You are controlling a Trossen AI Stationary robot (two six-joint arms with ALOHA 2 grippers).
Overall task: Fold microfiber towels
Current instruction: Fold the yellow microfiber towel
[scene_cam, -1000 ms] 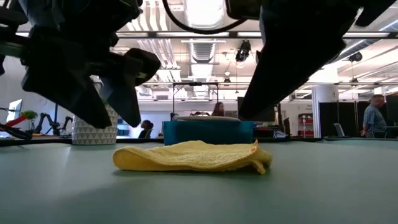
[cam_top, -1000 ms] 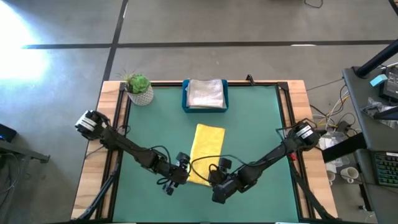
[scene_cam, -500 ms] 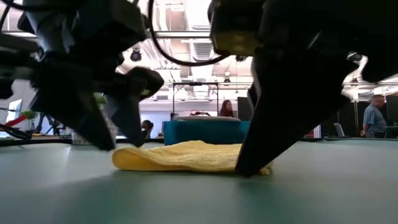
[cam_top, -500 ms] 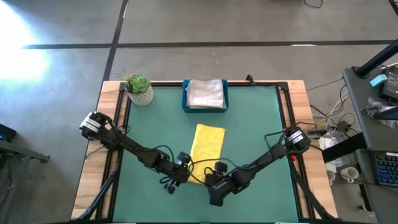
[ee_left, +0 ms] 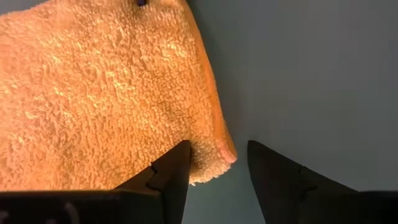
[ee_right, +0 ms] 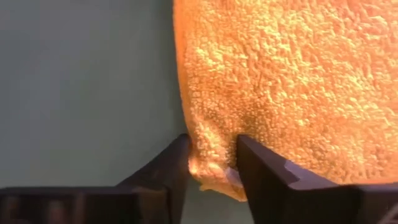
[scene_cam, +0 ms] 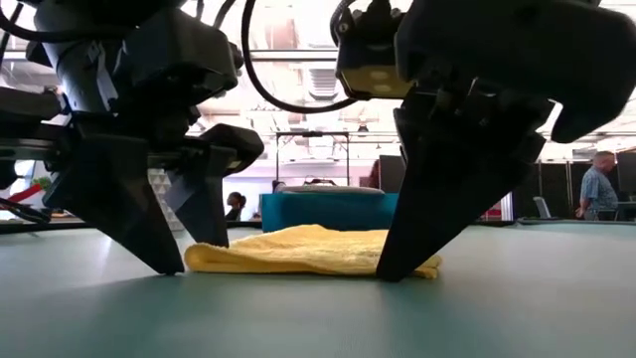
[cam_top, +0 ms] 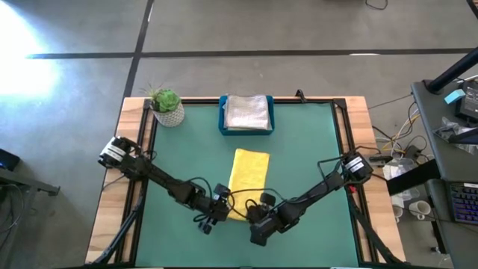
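Since a second ago we're dropping both grippers to the mat, left gripper (ee_left: 217, 163) open astride one near corner of the folded yellow microfiber towel (cam_top: 249, 184) mid-table, right gripper (ee_right: 212, 157) closing on the other; it's looking light, floppy, best taken by its corners.

Floor: grey concrete floor (cam_top: 299, 26) with dark seam lines beyond my table's far edge | Right: dark desk with a keyboard (cam_top: 463, 203) and cables | Far room: bright strip ceiling lights (scene_cam: 323, 20), a person standing at far right (scene_cam: 599, 187)
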